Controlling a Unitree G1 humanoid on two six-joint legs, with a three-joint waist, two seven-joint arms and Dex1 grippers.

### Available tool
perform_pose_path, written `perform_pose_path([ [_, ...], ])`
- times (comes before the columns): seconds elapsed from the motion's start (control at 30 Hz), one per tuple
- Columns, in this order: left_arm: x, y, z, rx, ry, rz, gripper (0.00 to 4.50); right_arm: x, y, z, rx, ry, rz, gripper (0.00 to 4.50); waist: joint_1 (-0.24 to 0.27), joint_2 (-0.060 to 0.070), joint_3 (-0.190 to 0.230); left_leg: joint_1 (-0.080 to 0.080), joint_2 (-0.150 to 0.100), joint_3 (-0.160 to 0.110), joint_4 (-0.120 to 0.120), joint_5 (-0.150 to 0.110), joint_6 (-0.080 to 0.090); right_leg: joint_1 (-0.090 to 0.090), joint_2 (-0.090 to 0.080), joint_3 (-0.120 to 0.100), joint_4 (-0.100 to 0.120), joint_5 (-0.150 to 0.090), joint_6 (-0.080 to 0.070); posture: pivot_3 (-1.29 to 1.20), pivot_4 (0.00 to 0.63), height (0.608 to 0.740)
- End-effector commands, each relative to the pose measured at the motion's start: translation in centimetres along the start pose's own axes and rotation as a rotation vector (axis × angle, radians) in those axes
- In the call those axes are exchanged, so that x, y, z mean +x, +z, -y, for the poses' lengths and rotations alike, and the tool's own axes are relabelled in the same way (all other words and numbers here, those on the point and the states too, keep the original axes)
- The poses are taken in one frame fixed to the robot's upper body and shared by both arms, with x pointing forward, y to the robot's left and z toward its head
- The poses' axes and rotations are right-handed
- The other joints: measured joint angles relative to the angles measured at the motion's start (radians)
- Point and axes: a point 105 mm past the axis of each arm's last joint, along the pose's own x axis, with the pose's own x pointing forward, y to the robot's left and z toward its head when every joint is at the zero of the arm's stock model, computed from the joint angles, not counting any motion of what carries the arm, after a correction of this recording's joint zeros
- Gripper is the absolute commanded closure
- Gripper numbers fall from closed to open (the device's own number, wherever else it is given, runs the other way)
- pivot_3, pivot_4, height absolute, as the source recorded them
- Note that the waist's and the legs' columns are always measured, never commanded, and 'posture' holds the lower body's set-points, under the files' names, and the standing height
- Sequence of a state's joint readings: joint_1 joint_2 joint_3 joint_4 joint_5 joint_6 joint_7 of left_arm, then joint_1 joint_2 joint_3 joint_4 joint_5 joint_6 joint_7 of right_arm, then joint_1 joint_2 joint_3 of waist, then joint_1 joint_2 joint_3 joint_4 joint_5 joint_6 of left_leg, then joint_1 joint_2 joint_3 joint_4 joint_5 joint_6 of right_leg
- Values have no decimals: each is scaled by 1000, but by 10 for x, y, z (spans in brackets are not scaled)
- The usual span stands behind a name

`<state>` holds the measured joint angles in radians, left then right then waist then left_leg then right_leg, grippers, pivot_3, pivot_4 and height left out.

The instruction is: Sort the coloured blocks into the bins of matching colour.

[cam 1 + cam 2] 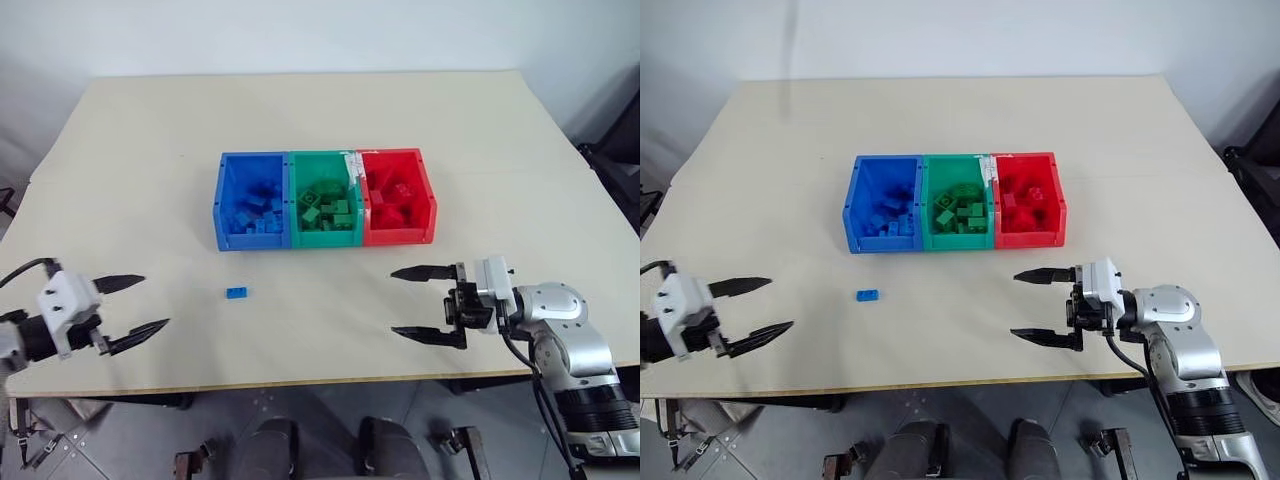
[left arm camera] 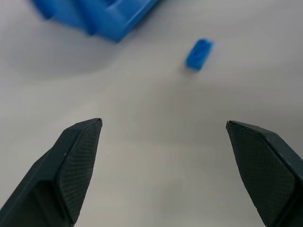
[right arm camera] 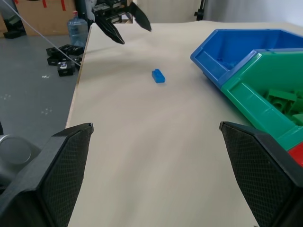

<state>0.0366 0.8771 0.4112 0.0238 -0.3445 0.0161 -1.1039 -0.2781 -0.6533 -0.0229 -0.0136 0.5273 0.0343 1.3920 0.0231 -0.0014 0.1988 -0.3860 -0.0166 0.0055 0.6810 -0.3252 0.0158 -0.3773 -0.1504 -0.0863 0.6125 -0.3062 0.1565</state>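
One small blue block (image 1: 238,293) lies alone on the table in front of the blue bin (image 1: 251,200). Joined to it in a row are the green bin (image 1: 323,199) and the red bin (image 1: 398,196); each holds several blocks of its own colour. My left gripper (image 1: 132,305) hovers open near the table's front left edge, left of the loose block (image 2: 199,53), with nothing between its fingers. My right gripper (image 1: 418,303) is open and empty at the front right, pointing left toward the block (image 3: 158,75).
The beige table (image 1: 320,120) stretches wide behind and beside the bins. Its front edge runs just below both grippers. In the right wrist view a water bottle (image 3: 77,27) and dark gear sit on the floor past the table's side.
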Motion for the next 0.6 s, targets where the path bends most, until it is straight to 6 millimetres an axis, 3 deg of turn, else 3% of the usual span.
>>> perform_pose_path([
  [0.03, 28, 13, 9, 20, -90, -13, 32, -5, 8, -2, -21, 10, -25, 0, -1, 0, 0, 0, 0, 0, 0, 0, 0, 0, 0, 0, 0, 0, 0, 0, 150, 740],
  [0.2, 57, 9, 17, 5, -174, -116, 32, -8, 12, 0, -17, -20, -47, 0, -5, 0, 0, 0, 0, 2, 0, 0, 0, -1, 1, 0, 0, 0, 0, 0, 150, 740],
  [0.4, 89, 10, 6, 26, -161, -171, 32, -10, 14, -9, 5, -38, -57, 0, 3, 0, 0, 0, -3, 2, 1, 0, 0, -1, 1, 0, 2, 0, 0, 0, 150, 740],
  [0.6, 96, 9, 5, 16, -198, -209, 1799, -9, 16, -11, 0, -79, -55, 0, 3, 0, 0, 0, -4, 2, 1, 0, 0, 0, 1, 1, 2, 0, 0, 0, 150, 740],
])
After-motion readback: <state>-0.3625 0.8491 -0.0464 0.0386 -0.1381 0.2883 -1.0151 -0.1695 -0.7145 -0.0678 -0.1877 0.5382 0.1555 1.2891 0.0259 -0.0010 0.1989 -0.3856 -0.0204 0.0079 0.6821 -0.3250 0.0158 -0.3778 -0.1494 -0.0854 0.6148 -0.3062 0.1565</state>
